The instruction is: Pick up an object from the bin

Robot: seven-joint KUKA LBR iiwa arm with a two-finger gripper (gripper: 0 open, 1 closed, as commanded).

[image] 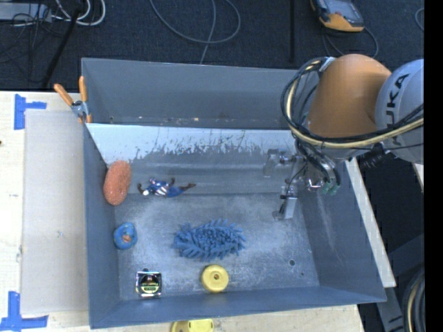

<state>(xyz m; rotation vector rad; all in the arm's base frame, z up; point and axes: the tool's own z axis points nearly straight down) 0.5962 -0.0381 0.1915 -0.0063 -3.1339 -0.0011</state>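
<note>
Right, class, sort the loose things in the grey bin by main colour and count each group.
Blue: 3, the spiky rubbery blue clump, the small round blue ring with an orange centre, the little blue-and-white toy figure
Orange: 1, the oblong orange spongy lump
Yellow: 1, the round yellow disc
Black: 1, the small square black case
Total: 6

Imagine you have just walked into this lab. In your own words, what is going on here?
A robot arm reaches into a grey metal bin from the right, and its gripper hangs low over bare floor on the bin's right side. It is not over any object. The nearest is a blue bristly thing to its left. Further off lie a yellow disc, a small blue ring, an orange oblong sponge and a little blue figure. Nothing has been picked yet.
</note>
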